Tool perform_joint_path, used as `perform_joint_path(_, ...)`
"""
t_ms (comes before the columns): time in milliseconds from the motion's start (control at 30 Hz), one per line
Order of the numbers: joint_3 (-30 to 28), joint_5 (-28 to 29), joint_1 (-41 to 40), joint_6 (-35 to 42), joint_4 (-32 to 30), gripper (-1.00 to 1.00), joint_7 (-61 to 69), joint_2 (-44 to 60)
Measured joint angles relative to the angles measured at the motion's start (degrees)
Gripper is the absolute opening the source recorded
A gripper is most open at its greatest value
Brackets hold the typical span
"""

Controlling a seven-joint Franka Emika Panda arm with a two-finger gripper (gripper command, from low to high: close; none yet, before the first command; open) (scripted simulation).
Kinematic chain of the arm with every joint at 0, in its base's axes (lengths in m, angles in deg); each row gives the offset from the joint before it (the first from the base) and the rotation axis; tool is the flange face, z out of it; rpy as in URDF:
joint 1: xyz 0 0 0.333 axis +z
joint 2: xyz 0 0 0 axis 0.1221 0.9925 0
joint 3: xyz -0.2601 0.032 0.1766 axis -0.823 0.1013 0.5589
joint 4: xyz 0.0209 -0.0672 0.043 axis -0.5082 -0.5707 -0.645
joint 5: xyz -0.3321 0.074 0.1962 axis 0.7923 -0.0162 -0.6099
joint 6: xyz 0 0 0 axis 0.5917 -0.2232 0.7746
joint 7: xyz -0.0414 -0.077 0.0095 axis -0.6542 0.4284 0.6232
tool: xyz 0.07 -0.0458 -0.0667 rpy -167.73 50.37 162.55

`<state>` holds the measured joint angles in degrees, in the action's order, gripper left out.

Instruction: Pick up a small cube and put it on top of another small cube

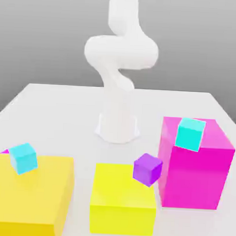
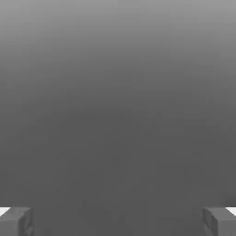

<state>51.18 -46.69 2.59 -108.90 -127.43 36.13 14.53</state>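
- Pincer (image 2: 118, 221) spread wide, grasping nothing.
- Purple cube (image 1: 147, 169) sits on the middle yellow block (image 1: 121, 200), at its 1 o'clock corner.
- Cyan cube (image 1: 190, 134) tops the magenta block (image 1: 197, 177).

Small cubes x3: 2 cyan (image 1: 24, 158) (image 1: 189, 134), 1 purple (image 1: 147, 168). Big blocks x3: 2 yellow (image 1: 28, 193) (image 1: 121, 200), 1 magenta (image 1: 195, 168).

The table (image 1: 52, 102) lies bare around the arm's white base (image 1: 117, 127) and toward its far edge. Three big blocks crowd the near side: a wide yellow block (image 1: 33, 198), a smaller yellow block (image 1: 121, 200) and a taller pink block (image 1: 197, 168), with narrow gaps between them. The gripper (image 2: 118, 221) is spread wide, with nothing between its fingertips (image 2: 16, 221).
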Motion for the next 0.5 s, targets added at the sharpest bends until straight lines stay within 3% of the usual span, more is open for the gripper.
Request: perform_joint_path(500,-3.9,5.1,-23.6,-13.3,-9.5,0.00,-35.0,26.2)
